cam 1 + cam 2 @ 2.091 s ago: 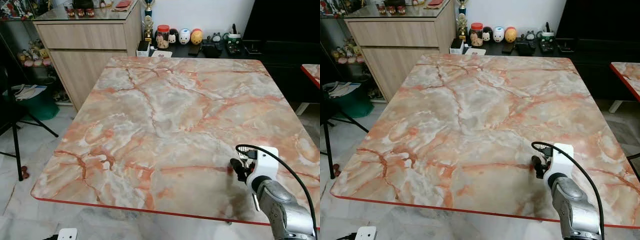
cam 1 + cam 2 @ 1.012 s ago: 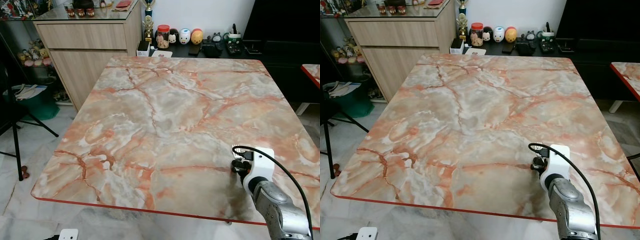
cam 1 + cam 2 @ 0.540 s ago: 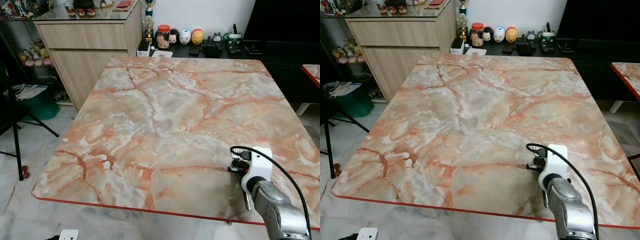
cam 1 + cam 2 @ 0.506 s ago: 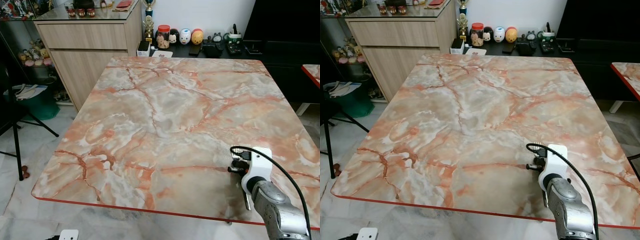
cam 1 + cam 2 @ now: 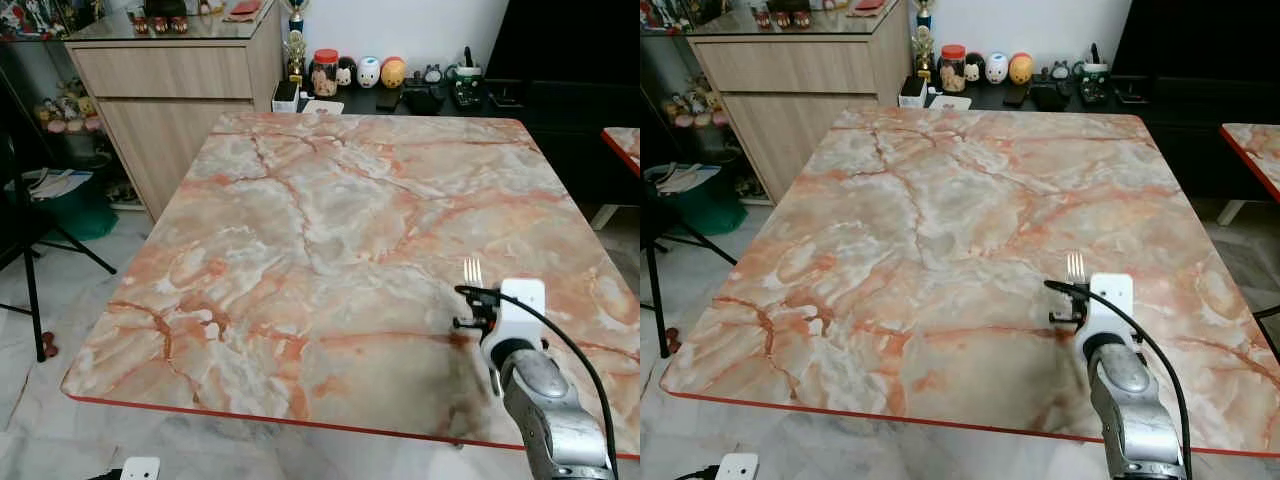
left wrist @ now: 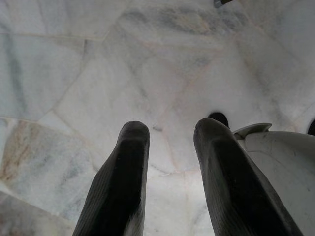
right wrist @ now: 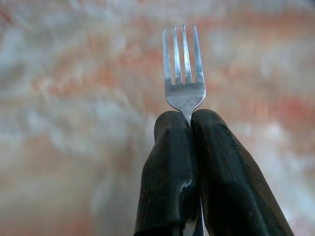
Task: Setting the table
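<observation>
Head stereo overlooks table (image 5: 330, 220); wrist cams close.

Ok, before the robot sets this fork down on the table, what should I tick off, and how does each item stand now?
1. Grip: right pincer closed on the fork at its neck: ok.
2. Fork over the marble table, near its right front part: ok.
3. Tines point away from the robot, toward the far edge: ok.
4. Bare tabletop around the fork for a landing spot: ok.
5. Fork's height above the table: cannot tell.
6. Left pincer hangs open over the floor, away from the table: ok.
</observation>
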